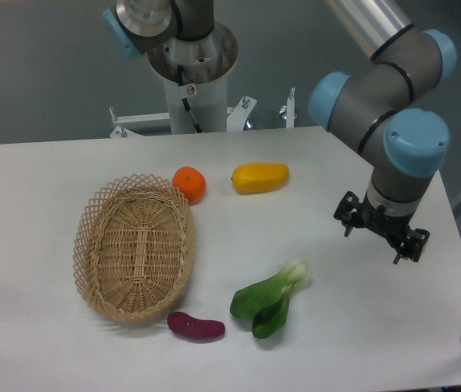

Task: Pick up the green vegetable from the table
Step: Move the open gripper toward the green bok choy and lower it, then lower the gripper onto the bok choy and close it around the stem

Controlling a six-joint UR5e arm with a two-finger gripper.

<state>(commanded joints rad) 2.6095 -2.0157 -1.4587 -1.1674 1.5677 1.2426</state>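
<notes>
The green vegetable (269, 300), a small bok choy with dark green leaves and a pale stem end, lies on the white table (42, 171) at the front centre, with the stem pointing back and right. My gripper (381, 234) hangs over the right side of the table, to the right of the bok choy and farther back. It points down, its jaws stand apart and it holds nothing. Its fingertips are plainly in view.
A woven wicker basket (135, 247) sits left of centre. A purple oblong vegetable (196, 327) lies just left of the bok choy. An orange (189, 183) and a yellow oblong fruit (260, 177) lie at the back. The arm's base (191, 77) stands behind the table.
</notes>
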